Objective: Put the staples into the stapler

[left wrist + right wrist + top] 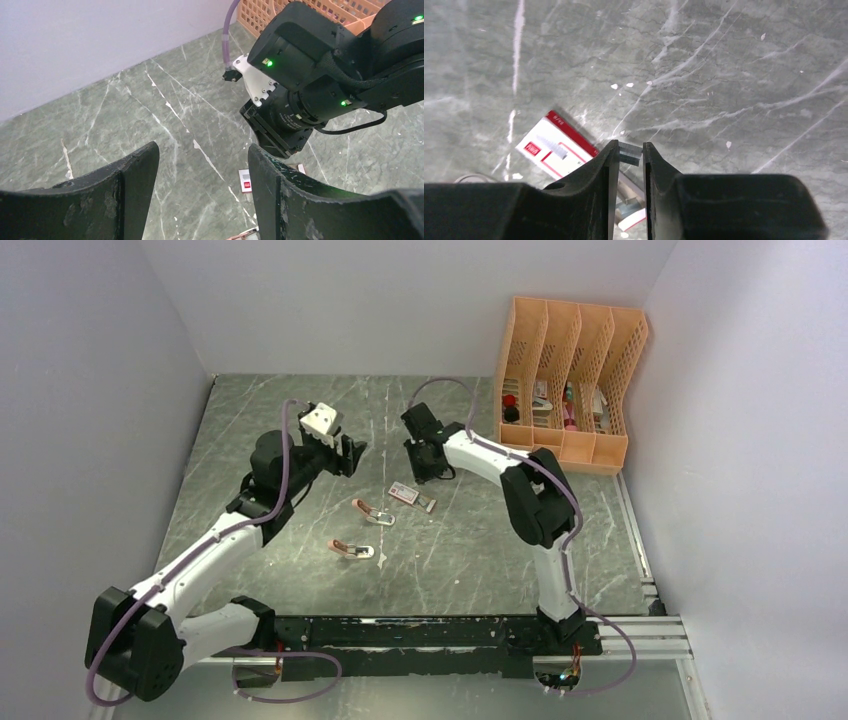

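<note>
A peach-coloured lattice file organizer [570, 380], divided into four upright compartments, stood in the far right corner of the table [470, 570]. Small dark, red and white articles lay low in its compartments; their kind could not be told. The table top was dark green stone veined with white. Pale grey walls [400, 300] enclosed it on three sides, and a slotted metal rail [655, 638] ran along the near edge.
</note>
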Robot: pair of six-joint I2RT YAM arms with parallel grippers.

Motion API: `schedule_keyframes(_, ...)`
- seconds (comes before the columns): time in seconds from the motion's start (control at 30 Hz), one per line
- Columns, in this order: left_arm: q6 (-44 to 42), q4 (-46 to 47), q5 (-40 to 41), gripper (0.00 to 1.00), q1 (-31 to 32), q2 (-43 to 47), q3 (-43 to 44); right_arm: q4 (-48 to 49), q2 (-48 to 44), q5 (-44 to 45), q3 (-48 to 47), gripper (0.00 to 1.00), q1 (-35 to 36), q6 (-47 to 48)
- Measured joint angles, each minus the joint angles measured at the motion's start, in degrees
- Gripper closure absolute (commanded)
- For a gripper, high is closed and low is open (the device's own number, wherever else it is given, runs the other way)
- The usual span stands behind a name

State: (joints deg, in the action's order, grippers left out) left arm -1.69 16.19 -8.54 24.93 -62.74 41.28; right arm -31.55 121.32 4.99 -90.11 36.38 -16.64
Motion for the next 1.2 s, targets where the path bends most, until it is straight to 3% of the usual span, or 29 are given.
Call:
schedule_keyframes(0.37,0.59,2.47,-0.48,0.25,-0.04,7.82,-1.60,4.09,-15.74,-8.02,4.66,0.76,-3.85,-1.33)
schedule_keyframes(0.57,0.72,4.15,-4.85,0.23,-0.04,12.46,-1.84,7.04,-24.22,-15.91,5.42,0.76,-6.16,-3.10)
schedule_keyframes(0.8,0.15,8.68,-10.88,0.09,-0.04,16.00,-6.73,11.04,-31.74,-26.71,5.42,0.76,-7.80,-6.34)
schedule_keyframes(1.0,-3.67,14.93,-17.75,0.11,-0.04,18.29,-9.97,16.79,-36.61,-36.39,5.42,0.76,-10.08,-10.99)
schedule_keyframes(1.2,-7.06,20.68,-26.60,0.20,-0.04,14.97,-8.50,24.02,-39.58,-44.19,6.60,0.76,-10.40,-15.47)
